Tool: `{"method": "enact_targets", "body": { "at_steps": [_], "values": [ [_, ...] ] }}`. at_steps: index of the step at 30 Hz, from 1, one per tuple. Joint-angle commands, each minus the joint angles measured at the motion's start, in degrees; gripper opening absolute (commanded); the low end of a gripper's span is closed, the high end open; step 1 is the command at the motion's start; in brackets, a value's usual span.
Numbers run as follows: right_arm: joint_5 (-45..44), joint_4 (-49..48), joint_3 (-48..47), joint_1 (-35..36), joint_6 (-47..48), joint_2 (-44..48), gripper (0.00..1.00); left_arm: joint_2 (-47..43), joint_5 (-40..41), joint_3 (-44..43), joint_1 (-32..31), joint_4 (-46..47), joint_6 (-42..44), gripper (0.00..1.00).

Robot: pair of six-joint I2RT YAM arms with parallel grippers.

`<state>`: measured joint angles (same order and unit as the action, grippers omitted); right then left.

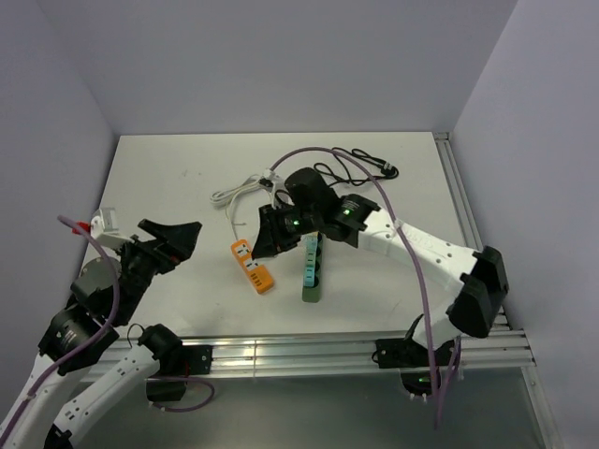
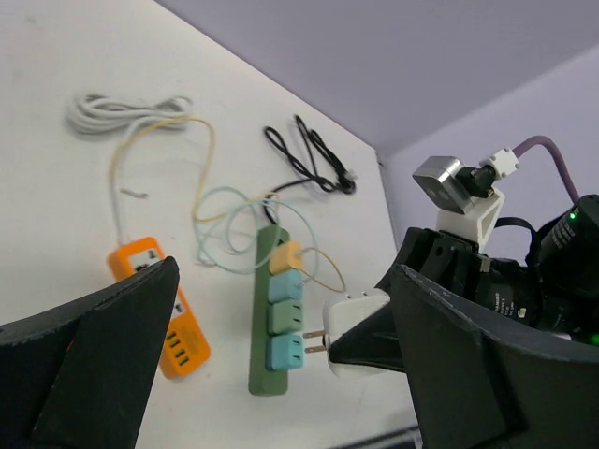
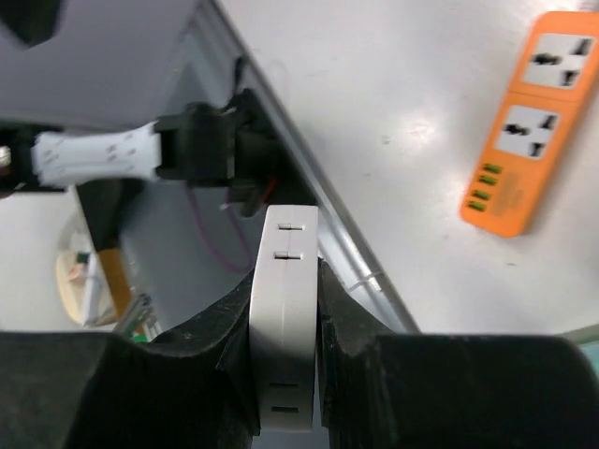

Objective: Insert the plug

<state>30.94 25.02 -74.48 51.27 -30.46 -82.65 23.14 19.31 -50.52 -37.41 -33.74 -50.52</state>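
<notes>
A green power strip (image 1: 312, 268) with teal, green and orange sockets lies at the table's middle; it also shows in the left wrist view (image 2: 267, 323). My right gripper (image 1: 266, 238) is shut on a white plug (image 3: 285, 327), held on both flat sides. In the left wrist view the plug (image 2: 356, 323) hangs in the air, with its two prongs pointing at the strip's end teal socket (image 2: 284, 354), but it is still high above the strip. My left gripper (image 1: 182, 241) is open and empty at the left, well away from the strip; its fingers (image 2: 94, 365) frame that view.
An orange power strip (image 1: 253, 266) lies just left of the green one and shows in the right wrist view (image 3: 529, 122). A white coiled cable (image 1: 239, 192) and a black cable (image 1: 360, 164) lie farther back. A rail (image 1: 356, 346) runs along the near edge.
</notes>
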Motion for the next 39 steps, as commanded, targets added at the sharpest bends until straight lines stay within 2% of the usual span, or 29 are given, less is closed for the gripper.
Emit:
{"method": "enact_targets", "body": {
  "at_steps": [1,10,19,25,39],
  "values": [
    [-9.81,10.11,-7.77,1.29,3.30,-6.78,0.00,-1.86,11.53,-0.72,0.06,-7.74,-2.82,1.00],
    [-19.51,23.23,-25.18,4.45,6.72,-27.36,0.00,-7.14,10.05,2.53,-0.03,-8.19,-3.53,1.00],
    [-27.32,31.92,-39.24,6.13,7.61,-41.34,0.00,-9.68,7.41,4.38,0.05,-7.75,-3.09,0.98],
    [-29.00,34.22,-41.36,6.22,7.61,-45.05,0.00,-11.71,6.44,5.35,0.05,-6.96,-2.92,0.97],
    [-30.85,34.31,-41.98,6.13,7.96,-46.72,0.00,-11.45,4.42,6.58,0.05,-5.29,-2.48,0.97]
  ]
}}
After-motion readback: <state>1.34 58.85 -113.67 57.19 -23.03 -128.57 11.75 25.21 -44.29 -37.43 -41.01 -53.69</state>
